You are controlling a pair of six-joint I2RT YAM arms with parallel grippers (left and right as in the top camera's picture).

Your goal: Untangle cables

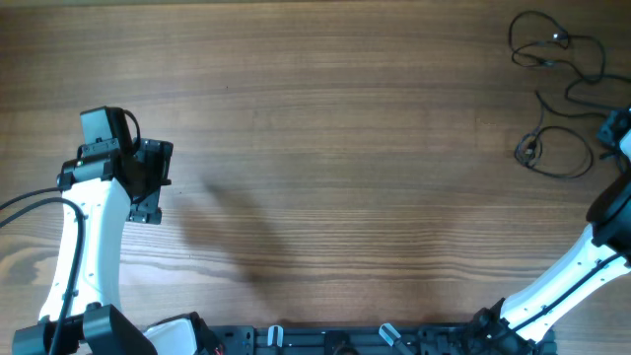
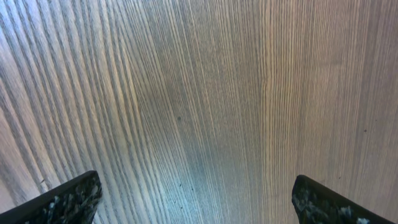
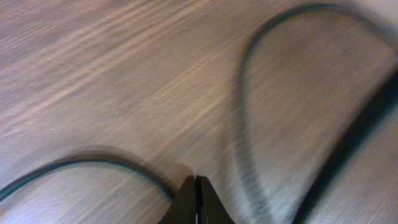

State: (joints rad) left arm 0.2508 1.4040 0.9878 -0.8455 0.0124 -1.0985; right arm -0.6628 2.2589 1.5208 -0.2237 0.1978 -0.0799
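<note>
Overhead view: the table (image 1: 335, 128) is carrying the cables (image 1: 528, 148) in its far right corner, where they are lying as loose thin loops, one group near the far edge and one just nearer the robot. The right gripper (image 1: 613, 128) is down on the table at the right edge of these loops, between the two groups. The left gripper (image 1: 156, 183) is sitting well apart from them, over the left side of the table.

Left wrist view: the left gripper (image 2: 199, 205) is standing released, its two fingertips (image 2: 62, 199) showing only at the lower corners with bare wood grain between them.

Right wrist view: the right gripper (image 3: 196, 199) is clenching, its fingers pressed together with no gap. A strand of the cables (image 3: 93, 162) is arcing in from the left and running into the fingertips, so the gripper appears to be pinching it. A second, blurred loop is curving over the wood to the right.
</note>
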